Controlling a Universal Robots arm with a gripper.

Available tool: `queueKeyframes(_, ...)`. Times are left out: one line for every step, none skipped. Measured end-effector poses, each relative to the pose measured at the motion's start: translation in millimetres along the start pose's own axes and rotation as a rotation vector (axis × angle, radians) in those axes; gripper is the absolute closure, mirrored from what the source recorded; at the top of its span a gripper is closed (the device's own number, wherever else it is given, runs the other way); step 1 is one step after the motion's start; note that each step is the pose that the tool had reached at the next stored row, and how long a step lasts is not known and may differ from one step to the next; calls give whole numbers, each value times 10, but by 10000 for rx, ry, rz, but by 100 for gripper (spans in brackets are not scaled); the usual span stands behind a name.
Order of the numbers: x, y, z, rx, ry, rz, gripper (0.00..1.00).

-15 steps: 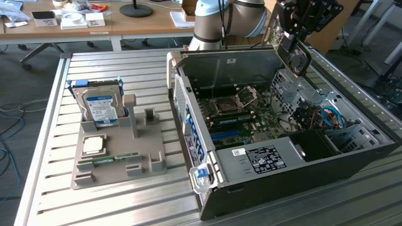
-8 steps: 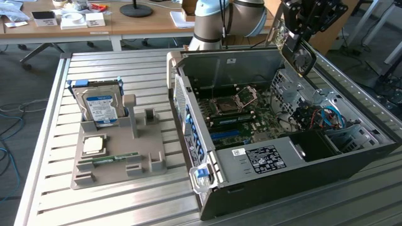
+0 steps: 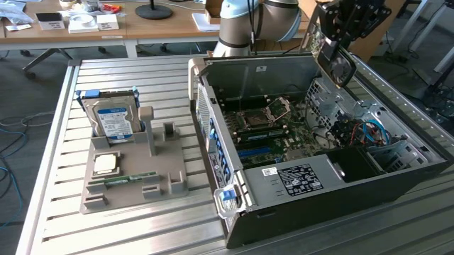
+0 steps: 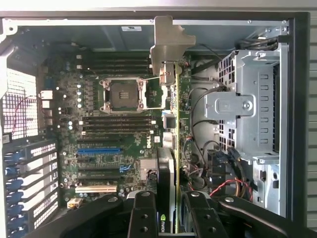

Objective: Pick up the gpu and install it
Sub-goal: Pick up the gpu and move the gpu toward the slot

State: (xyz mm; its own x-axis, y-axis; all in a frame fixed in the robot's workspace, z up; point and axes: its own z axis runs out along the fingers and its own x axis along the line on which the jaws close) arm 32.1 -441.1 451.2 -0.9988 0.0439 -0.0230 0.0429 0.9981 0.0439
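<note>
The gpu [image 3: 336, 66], a dark card with a round fan, hangs tilted above the far right corner of the open computer case [image 3: 298, 183], off the table. My gripper [image 3: 341, 33] is shut on its upper part. In the wrist view the gpu [image 4: 174, 148] appears edge-on, green board beside black shroud, with its silver bracket [image 4: 169, 47] at the far end. It is clamped between my two black fingers [image 4: 143, 213], with the gripper [image 4: 171, 215] centred over it. Below it lies the motherboard [image 4: 114, 124] with a blue slot [image 4: 98, 149] and the CPU socket [image 4: 124, 94].
A grey holder [image 3: 131, 175] on the slatted table to the exterior view's left carries a hard drive [image 3: 114, 121], a CPU chip [image 3: 106, 163] and a green RAM stick [image 3: 131, 179]. A metal drive cage [image 4: 247, 114] and loose cables [image 4: 223, 183] fill the case's side near the card.
</note>
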Motion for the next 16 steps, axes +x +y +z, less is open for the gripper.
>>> queueKeyframes(0,-1,18,0,0,0,73)
queueKeyframes(1,-2,37,-1,0,0,73)
queueKeyframes(1,-2,55,0,0,0,73)
queueKeyframes(2,-3,74,-2,0,0,73)
queueKeyframes(2,-4,92,-2,0,0,73)
queueKeyframes(2,-5,109,0,0,0,73)
queueKeyframes(3,-6,128,0,0,0,73)
queueKeyframes(3,-6,145,0,0,0,73)
queueKeyframes(4,-7,164,0,1,0,73)
queueKeyframes(4,-8,183,-1,0,0,73)
queueKeyframes(5,-9,201,-2,0,0,73)
queueKeyframes(5,-9,219,-1,0,0,73)
queueKeyframes(5,-10,236,0,0,0,73)
queueKeyframes(6,-11,254,0,0,0,73)
queueKeyframes(6,-12,272,-1,0,0,73)
queueKeyframes(7,-13,290,0,0,0,73)
